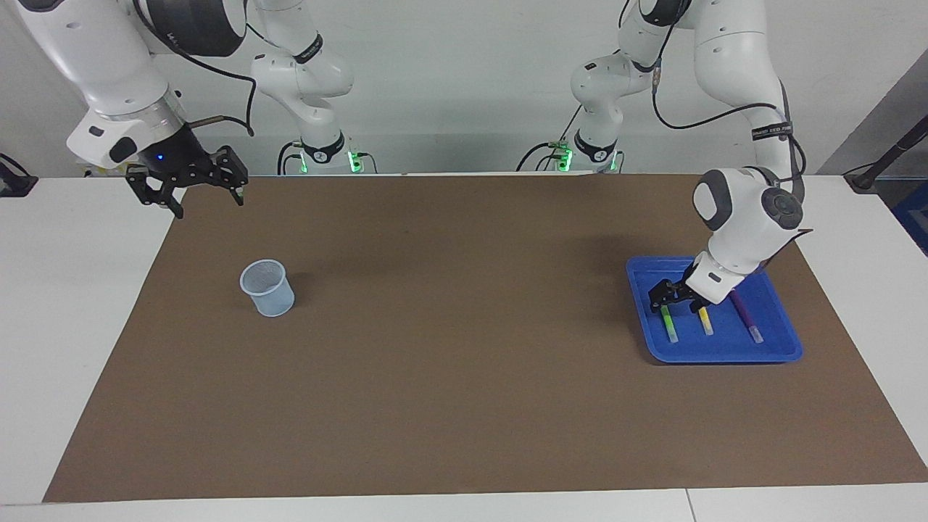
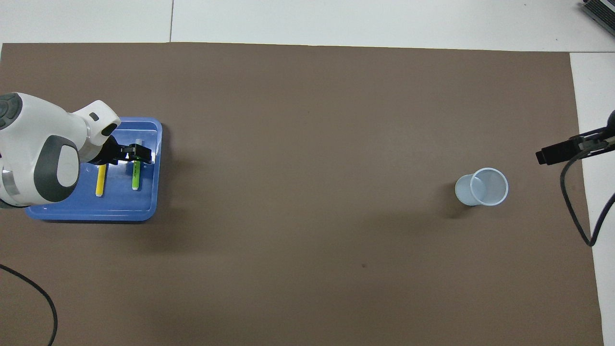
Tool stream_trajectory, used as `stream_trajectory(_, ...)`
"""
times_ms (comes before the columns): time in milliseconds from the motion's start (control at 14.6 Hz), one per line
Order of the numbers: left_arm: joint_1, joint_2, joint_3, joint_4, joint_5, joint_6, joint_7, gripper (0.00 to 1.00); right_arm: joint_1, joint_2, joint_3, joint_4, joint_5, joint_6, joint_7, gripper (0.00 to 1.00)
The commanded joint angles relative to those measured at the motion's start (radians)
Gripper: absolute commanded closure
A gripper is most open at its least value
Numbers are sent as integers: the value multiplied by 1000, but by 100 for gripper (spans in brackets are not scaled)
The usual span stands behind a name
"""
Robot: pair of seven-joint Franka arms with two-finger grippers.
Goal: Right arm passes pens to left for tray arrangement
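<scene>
1. Facing view: the left tool (image 1: 670, 293) sits low inside the blue tray (image 1: 779, 351), directly above the upper end of the green pen (image 1: 668, 324); its fingers look parted on either side of the pen, so I judge the pen let go, not gripped.
2. The green pen lies flat on the tray floor, beside the yellow pen (image 1: 705, 320), with the purple pen (image 1: 747, 316) next along toward the left arm's end of the desk (all three run roughly parallel, pale tips pointing away from the robots).
3. The right tool (image 1: 194, 183) hangs in the air over the edge of the brown mat (image 1: 464, 406) at the right arm's end, fingers spread and empty; that arm waits.
4. The translucent cup (image 1: 267, 288) stands upright on the mat near the right tool, and it looks empty from the overhead view.
5. Step in hand, as I read it: setting down the last pen. With all three in the tray, the next move calls for lifting the left tool straight up without nudging the green or yellow pen out of line.
</scene>
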Motion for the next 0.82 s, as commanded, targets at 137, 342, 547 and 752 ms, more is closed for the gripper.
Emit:
stream_trajectory(137, 25, -198, 8, -1, 15, -242, -9, 0, 11, 16, -12, 29, -18, -35, 29, 0)
stream_trajectory(342, 27, -278, 8, 13, 14, -332, -29, 0, 1, 16, -2, 29, -24, -28, 88, 0)
stream_trajectory(547, 61, -362, 10, 13, 7, -366, -48, 0, -2, 14, 15, 29, -21, -37, 92, 0)
stream_trajectory(752, 62, -378, 13, 53, 7, -465, -48, 0, 0, 16, 17, 29, -17, -40, 92, 0)
